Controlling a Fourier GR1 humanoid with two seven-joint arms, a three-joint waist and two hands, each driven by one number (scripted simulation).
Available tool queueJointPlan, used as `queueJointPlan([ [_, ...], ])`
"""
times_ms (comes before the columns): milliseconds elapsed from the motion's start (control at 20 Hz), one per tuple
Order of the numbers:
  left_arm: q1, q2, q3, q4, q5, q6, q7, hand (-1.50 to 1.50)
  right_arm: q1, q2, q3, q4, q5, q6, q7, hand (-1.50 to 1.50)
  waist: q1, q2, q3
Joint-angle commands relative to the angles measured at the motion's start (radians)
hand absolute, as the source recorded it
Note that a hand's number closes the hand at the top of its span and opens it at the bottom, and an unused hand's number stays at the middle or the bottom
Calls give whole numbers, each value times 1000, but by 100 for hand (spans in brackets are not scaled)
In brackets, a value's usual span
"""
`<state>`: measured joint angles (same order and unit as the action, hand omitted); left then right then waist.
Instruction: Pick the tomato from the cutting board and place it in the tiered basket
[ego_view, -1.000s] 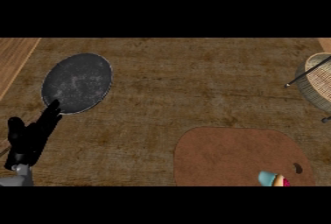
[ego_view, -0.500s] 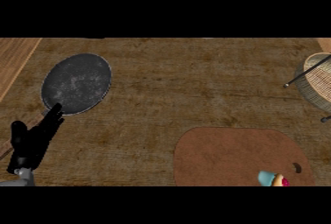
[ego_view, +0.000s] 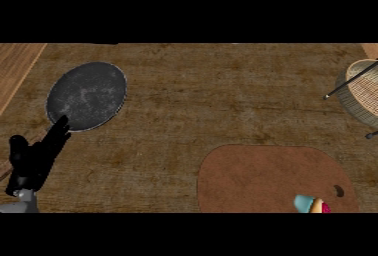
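One left hand (ego_view: 33, 162) at lower left, fingers (ego_view: 55, 135) straight, holding nothing, unmoved; cutting board (ego_view: 266, 175) lower right, basket (ego_view: 363, 92) upper right; pick-up seemingly not begun.

Dim, even light, matte brown surface (ego_view: 221, 90), mottled grey plate (ego_view: 87, 95) a dark patch, black robot hand (ego_view: 33, 160) a dark silhouette lower left
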<state>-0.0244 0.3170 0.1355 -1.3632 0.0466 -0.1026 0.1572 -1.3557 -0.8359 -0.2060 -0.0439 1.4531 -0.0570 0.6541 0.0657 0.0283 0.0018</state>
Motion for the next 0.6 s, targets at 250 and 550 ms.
queueJointPlan([
  [250, -15, 12, 11, -10, -3, 5, 35, 0, 64, -6, -105, -5, -116, 42, 202, -150, -3, -2, 1],
  [550, -1, -15, 4, 1, -6, 6, 2, 0, 100, -36, -113, -110, -130, -103, 97, -150, -14, -6, 1],
])
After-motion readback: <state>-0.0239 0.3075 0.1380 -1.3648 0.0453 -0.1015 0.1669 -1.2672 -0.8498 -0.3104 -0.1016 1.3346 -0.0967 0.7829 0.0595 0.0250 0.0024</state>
